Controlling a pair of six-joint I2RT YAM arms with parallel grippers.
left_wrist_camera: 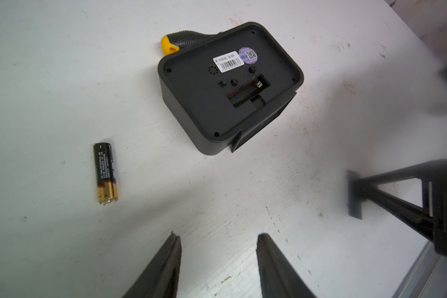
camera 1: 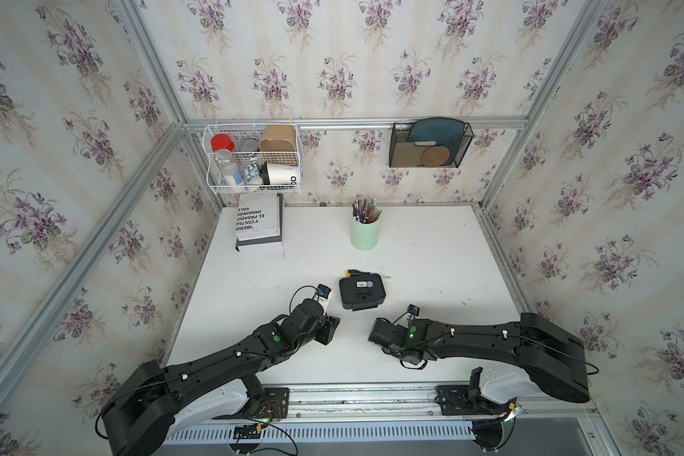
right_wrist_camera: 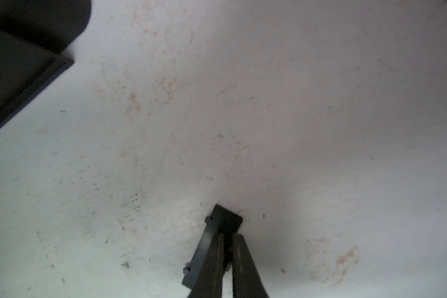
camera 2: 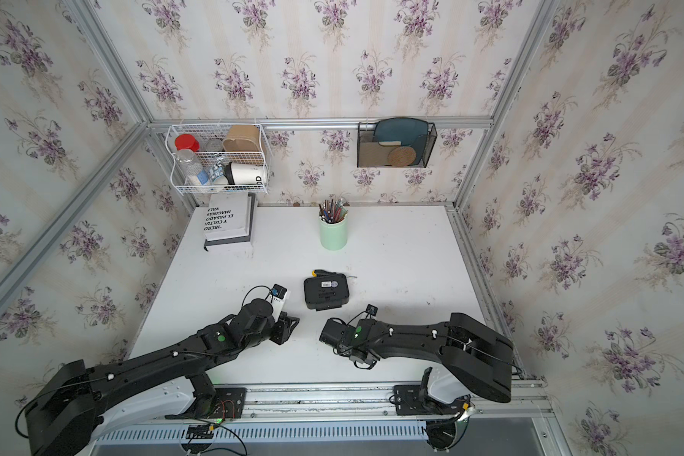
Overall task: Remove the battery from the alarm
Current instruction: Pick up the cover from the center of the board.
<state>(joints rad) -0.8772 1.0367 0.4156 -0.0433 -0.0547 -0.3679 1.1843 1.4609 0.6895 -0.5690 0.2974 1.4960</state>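
The battery (left_wrist_camera: 105,172) lies on the counter (left_wrist_camera: 49,77), out of the face-down alarm (left_wrist_camera: 204,103), whose bay is empty. My left gripper (left_wrist_camera: 218,235) gapes empty and my right gripper (right_wrist_camera: 230,236) is closed by the cover (right_wrist_camera: 225,216).

The palm-sized black plastic alarm (left_wrist_camera: 204,103) lies face down, so its dial is hidden. In the right wrist view only a blurred corner of it shows, cut off by the picture's edge. In the left wrist view the alarm covers most of the black-handled, yellow-ended screwdriver (left_wrist_camera: 181,41) behind it. The small black-and-gold cylinder battery (left_wrist_camera: 105,171) beside the alarm cannot be made out in either top view. The right gripper (right_wrist_camera: 229,236) pinches a small flat black plastic piece (right_wrist_camera: 223,219), half covered by its fingers (right_wrist_camera: 213,260).
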